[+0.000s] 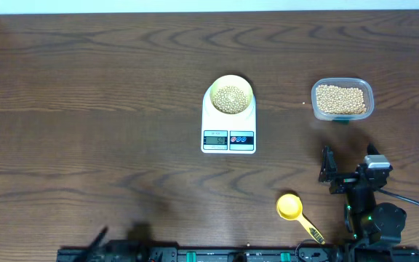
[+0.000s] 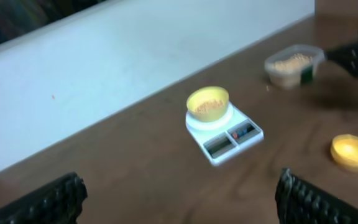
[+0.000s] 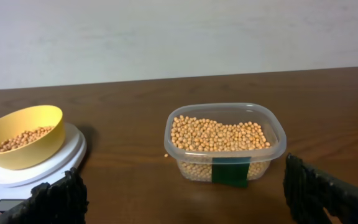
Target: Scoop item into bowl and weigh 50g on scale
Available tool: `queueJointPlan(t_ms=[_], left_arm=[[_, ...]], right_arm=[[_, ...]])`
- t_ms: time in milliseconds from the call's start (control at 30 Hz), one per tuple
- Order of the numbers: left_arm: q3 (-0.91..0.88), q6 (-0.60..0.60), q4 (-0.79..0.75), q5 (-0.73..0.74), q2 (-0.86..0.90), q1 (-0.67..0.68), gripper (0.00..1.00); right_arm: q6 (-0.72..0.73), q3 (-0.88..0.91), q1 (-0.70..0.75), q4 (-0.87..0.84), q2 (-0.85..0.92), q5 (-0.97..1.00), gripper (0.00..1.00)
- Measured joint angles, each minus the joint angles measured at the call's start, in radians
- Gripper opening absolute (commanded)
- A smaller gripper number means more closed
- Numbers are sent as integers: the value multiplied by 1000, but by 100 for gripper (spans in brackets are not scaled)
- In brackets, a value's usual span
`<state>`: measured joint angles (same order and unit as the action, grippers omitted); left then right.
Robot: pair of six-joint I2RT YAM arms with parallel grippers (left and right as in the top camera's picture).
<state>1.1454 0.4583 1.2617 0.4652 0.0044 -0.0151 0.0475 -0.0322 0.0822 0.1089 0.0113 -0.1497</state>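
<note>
one white scale (image 1: pixel 228 132) is being shown near the middle of the brown table (image 1: pixel 86 94), and one pale yellow bowl (image 1: pixel 230 86) is being carried on its round platform. a shallow heap of beans (image 1: pixel 230 99), too many to be counted, is being held inside the bowl. one display (image 1: pixel 215 138) and three coloured buttons (image 1: pixel 242 138) are being shown on the scale's front; the digits are not being made out.

one clear tub (image 1: pixel 342 81) is being seen to the right of the scale, apart from it, with a much larger lot of beans inside and one green label (image 3: pixel 230 172) on its near wall. one stray bean (image 3: pixel 166 155) is being seen on the table just beside the tub. one yellow scoop (image 1: pixel 291 207) is being seen lying flat near the front edge, touched by neither gripper.

two grippers are being shown. the right gripper (image 3: pixel 188 199) is being held spread wide with nothing between its fingers, facing the tub from the near side. the left gripper (image 2: pixel 179 202) is likewise being held spread wide and empty, high at the front left, well apart from the scale.
</note>
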Motion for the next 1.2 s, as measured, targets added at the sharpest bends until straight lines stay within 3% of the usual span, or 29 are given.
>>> queueJointPlan(t_ms=[400, 533, 1200], left_arm=[[-510, -125, -520, 0, 3, 0, 100], [-606, -168, -634, -1, 3, 0, 100], [-878, -200, -917, -8, 3, 0, 100]], right_arm=[[0, 2, 0, -1, -1, 0, 99], [0, 2, 0, -1, 0, 0, 99], [0, 2, 0, -1, 0, 0, 99]])
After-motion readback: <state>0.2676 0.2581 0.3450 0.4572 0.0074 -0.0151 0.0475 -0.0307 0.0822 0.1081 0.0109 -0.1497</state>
